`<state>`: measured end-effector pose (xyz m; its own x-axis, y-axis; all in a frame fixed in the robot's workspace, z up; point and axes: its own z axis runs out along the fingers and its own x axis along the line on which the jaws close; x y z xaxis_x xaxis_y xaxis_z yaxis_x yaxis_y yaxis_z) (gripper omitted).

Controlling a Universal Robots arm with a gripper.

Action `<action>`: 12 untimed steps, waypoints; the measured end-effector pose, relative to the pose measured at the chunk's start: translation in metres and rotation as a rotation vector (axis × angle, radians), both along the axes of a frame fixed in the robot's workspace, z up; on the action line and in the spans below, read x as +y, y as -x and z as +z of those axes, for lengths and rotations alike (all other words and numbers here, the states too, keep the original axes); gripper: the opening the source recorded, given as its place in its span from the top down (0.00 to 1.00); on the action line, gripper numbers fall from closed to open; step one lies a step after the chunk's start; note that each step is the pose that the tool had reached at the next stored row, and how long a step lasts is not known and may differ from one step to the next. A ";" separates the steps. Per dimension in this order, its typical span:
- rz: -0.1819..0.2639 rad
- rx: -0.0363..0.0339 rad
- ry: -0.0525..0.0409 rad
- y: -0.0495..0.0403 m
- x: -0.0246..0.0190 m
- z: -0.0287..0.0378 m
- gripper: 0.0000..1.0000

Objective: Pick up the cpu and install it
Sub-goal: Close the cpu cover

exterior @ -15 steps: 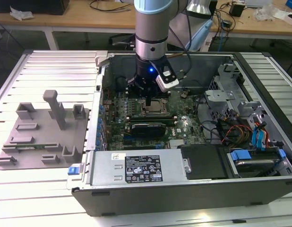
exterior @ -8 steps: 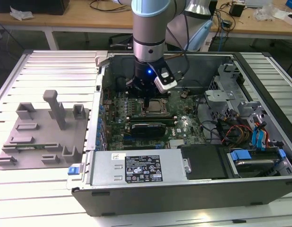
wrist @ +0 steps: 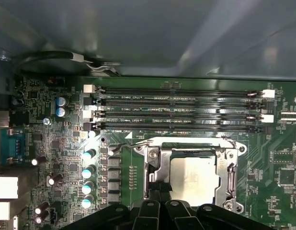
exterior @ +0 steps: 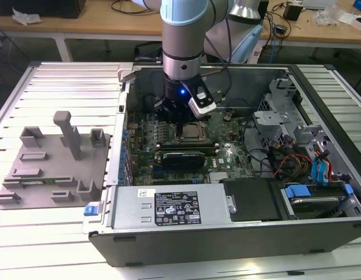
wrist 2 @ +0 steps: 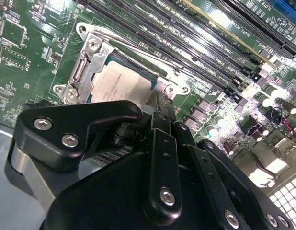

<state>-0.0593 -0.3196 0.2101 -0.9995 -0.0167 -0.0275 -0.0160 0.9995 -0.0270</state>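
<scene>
On the exterior view's left, a grey fixture [exterior: 52, 154] lies on the slatted surface [exterior: 63, 76]. Right of it, inside the open computer case [exterior: 239, 233], the pincer [exterior: 179, 125] hangs over the socket frame [wrist: 155, 165], drawn narrow beside the cpu [wrist: 193, 177], which lies flat within that frame. I judge the chip light, stiff, slick-topped and fragile underneath, best taken by opposite edges.

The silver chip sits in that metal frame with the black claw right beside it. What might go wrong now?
The pale silver square cpu lies inside the shiny metal socket frame, with the black gripper at its edge; a sideways nudge might tilt or shift it. Long black memory slots run close beside the frame, so a drifting arm might knock them.
</scene>
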 end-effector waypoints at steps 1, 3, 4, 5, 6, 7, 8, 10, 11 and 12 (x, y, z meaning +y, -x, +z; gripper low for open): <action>0.000 0.0001 0.0002 0.0001 -0.0001 -0.0001 0.89; 0.000 0.0001 0.0002 0.0002 0.0000 -0.0002 0.89; 0.000 -0.0003 -0.0003 0.0002 0.0000 -0.0007 0.89; 0.000 -0.0003 -0.0004 0.0005 0.0001 -0.0015 0.89; 0.000 -0.0001 0.0000 0.0010 0.0000 -0.0027 0.89; 0.000 0.0001 0.0001 0.0014 -0.0001 -0.0037 0.89; 0.000 0.0001 0.0002 0.0014 -0.0001 -0.0037 0.89; 0.000 -0.0002 -0.0003 0.0015 0.0001 -0.0046 0.89; 0.000 -0.0001 0.0002 0.0017 -0.0001 -0.0053 0.89; 0.000 0.0000 0.0003 0.0017 -0.0001 -0.0053 0.89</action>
<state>-0.0610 -0.3197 0.2048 -0.9995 -0.0168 -0.0275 -0.0161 0.9995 -0.0272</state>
